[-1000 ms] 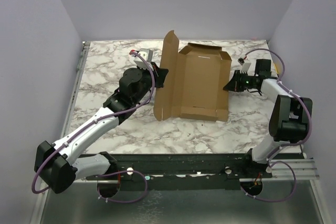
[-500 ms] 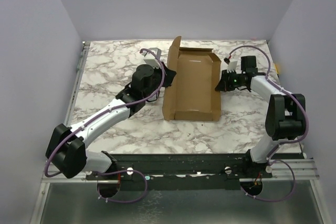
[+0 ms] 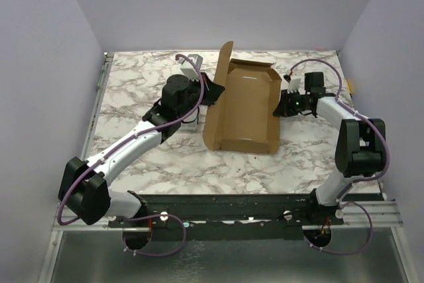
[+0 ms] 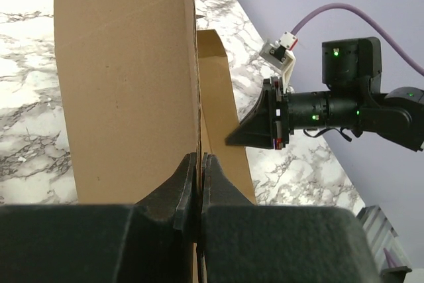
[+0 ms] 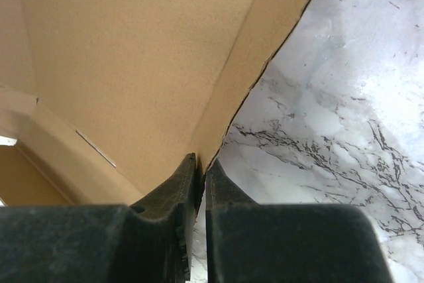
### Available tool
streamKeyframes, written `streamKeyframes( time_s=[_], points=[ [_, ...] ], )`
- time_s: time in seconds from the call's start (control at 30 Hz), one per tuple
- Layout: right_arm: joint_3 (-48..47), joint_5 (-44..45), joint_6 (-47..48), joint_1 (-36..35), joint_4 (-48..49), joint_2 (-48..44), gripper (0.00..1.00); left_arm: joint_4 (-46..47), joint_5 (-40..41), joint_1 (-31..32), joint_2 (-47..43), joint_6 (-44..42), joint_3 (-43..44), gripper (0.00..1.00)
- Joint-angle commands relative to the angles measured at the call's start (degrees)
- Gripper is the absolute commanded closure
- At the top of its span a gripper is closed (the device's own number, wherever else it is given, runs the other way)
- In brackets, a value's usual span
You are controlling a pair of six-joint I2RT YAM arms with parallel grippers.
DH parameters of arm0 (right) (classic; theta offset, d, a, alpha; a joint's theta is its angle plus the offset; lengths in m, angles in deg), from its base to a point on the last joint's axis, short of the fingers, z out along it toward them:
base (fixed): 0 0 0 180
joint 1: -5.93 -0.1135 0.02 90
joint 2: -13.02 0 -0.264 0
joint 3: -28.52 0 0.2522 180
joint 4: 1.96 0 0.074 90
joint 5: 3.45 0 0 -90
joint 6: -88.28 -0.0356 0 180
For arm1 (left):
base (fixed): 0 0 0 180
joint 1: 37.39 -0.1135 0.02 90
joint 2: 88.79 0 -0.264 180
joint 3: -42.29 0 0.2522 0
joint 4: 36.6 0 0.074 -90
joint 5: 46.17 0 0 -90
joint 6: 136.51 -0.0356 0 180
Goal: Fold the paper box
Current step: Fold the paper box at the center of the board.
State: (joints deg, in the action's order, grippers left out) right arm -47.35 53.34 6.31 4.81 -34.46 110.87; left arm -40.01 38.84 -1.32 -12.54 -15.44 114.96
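The paper box is brown cardboard lying on the marble table with both long side panels lifted. My left gripper is shut on the edge of the tall left panel, which stands nearly upright; its jaws pinch the sheet edge-on. My right gripper is shut on the low right wall, and in the right wrist view the jaws clamp that wall at its upper edge. The right gripper also shows beyond the cardboard in the left wrist view.
Marble tabletop spreads around the box, with purple walls on three sides. A small pale object lies partly hidden under my left forearm. The black base rail runs along the near edge.
Both grippers have moved inward with their panels. The left panel has risen from a slant to nearly upright and the right wall has come up, so the box looks narrower.
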Motion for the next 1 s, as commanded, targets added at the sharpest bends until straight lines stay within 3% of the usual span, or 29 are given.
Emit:
streamKeyframes(
  time_s=[0.0, 0.13, 0.37, 0.77, 0.97],
  points=[
    [1.46, 3.27, 2.91, -0.37, 0.93, -1.37, 0.91, -1.15, -7.69, -2.15, 2.47, 2.36, 3.13, 1.00],
    [1.53, 0.33, 1.45, -0.37, 0.53, -0.36, 0.90, -1.01, -11.29, -2.28, 5.77, 3.85, 4.92, 1.00],
    [1.26, -8.26, -2.99, 0.08, 0.44, 1.19, 0.78, -0.50, -13.45, -2.24, 7.35, 4.30, 5.08, 1.00],
    [3.56, -12.55, -3.56, 3.78, -0.56, 2.19, 0.65, -1.83, -12.76, -2.24, 6.27, 2.59, 0.72, 1.00],
    [3.90, -12.29, -4.23, 3.82, 0.23, 1.10, 0.65, -0.92, -13.63, -1.89, 6.15, 4.50, -0.94, 1.00]
  ],
)
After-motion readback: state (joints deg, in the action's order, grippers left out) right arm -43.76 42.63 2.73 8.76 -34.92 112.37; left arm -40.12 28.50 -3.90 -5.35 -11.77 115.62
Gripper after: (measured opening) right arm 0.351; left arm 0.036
